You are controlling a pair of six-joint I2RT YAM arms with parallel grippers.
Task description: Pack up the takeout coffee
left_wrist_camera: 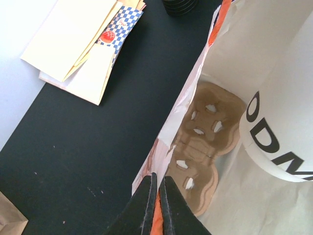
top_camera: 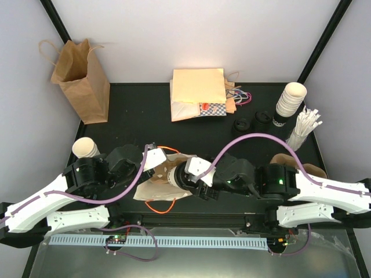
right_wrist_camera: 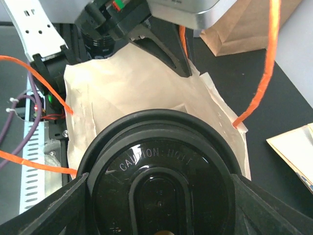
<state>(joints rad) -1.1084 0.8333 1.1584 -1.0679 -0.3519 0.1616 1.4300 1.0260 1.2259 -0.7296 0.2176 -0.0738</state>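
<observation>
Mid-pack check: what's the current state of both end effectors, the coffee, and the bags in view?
Left end effector: shut on the white bag's rim.
Right end effector: gripping the takeout coffee.
Takeout coffee: lid on, held, partly inside the white bag.
White bag: mouth held open.
Cardboard carrier: lying inside the white bag.
Brown bag: upright, top open.

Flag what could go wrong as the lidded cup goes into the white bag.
1. The left claw pinches only the thin rim of the bag; it could tear or slip, closing the mouth on the cup.
2. The cardboard carrier lies flat inside; the cup held by the right claw may catch on it.
3. An orange handle loops near that claw and might snag.
</observation>
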